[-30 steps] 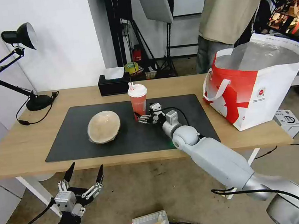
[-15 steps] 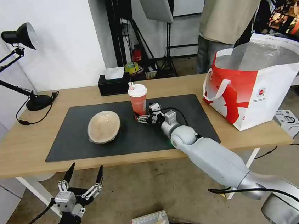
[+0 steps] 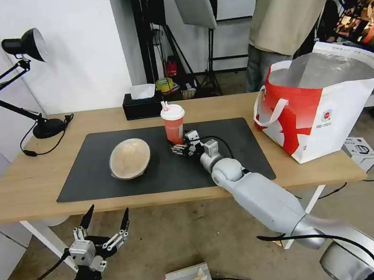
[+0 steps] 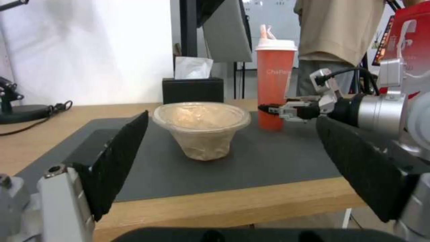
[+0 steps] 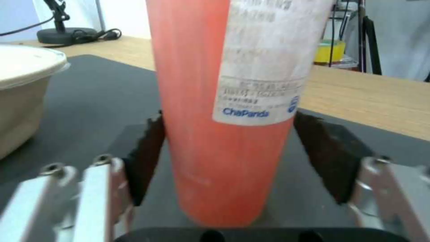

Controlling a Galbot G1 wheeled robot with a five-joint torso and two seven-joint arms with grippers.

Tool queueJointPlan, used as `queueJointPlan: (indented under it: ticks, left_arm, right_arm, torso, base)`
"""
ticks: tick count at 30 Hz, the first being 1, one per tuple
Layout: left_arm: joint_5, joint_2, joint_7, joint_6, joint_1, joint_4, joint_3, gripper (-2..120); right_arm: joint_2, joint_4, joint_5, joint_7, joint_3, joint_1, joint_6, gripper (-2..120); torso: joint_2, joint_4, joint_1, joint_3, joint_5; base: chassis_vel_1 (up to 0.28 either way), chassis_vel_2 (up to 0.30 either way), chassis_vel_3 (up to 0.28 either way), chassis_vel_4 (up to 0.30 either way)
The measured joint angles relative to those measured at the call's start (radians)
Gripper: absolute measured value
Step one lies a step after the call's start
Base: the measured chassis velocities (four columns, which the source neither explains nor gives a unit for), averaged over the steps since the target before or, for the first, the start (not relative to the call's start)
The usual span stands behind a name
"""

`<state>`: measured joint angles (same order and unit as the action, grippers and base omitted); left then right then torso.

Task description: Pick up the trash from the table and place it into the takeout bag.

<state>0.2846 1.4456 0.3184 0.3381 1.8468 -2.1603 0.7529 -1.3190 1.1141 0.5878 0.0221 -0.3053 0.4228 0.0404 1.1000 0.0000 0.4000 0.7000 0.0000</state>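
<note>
Left gripper idles wide open in front of the table edge. Right gripper is closing around the red paper cup low, cup on mat. Beige bowl untouched beside it. Takeout bag stands far right; nothing visibly bagged.

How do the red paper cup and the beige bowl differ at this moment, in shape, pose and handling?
The red paper cup is tall, narrow and closed by a white lid; the beige bowl is low, wide and covered by a clear lid. The cup stands upright; the bowl looks tilted in the head view. The right gripper is closing around the cup's lower body, one pad on each side; nothing touches the bowl. The left gripper hangs open in front of the table. Both rest on the dark mat.
</note>
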Motion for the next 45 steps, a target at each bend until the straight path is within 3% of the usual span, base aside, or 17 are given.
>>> queueJointPlan:
  ticks: [7,22,32,45]
  left_arm:
    - [0.000,-0.002,0.000,0.000,0.000,0.002,0.002,100]
    - [0.003,-0.003,0.002,0.000,-0.008,0.010,0.004,100]
    - [0.012,-0.012,0.002,0.000,-0.010,0.009,0.008,100]
    - [0.039,-0.046,0.005,0.000,-0.011,0.004,0.023,100]
  right_arm:
    - [-0.019,-0.026,0.003,0.013,0.012,-0.003,0.010,43]
    - [-0.009,-0.030,0.015,0.017,0.020,-0.012,0.021,6]
    - [0.035,0.032,0.046,-0.008,0.006,-0.026,0.017,6]
    - [0.205,0.280,0.163,-0.069,-0.060,-0.089,-0.043,6]
  torso:
    - [0.000,0.0000,0.000,0.000,-0.0001]
    - [0.000,-0.0001,0.000,0.000,0.0000]
    - [0.000,0.0000,0.000,0.000,0.0001]
    - [0.000,0.0000,0.000,0.000,0.0000]
  base:
    - [0.000,0.000,0.000,0.000]
    - [0.000,0.000,0.000,0.000]
    - [0.000,0.000,0.000,0.000]
    - [0.000,0.000,0.000,0.000]
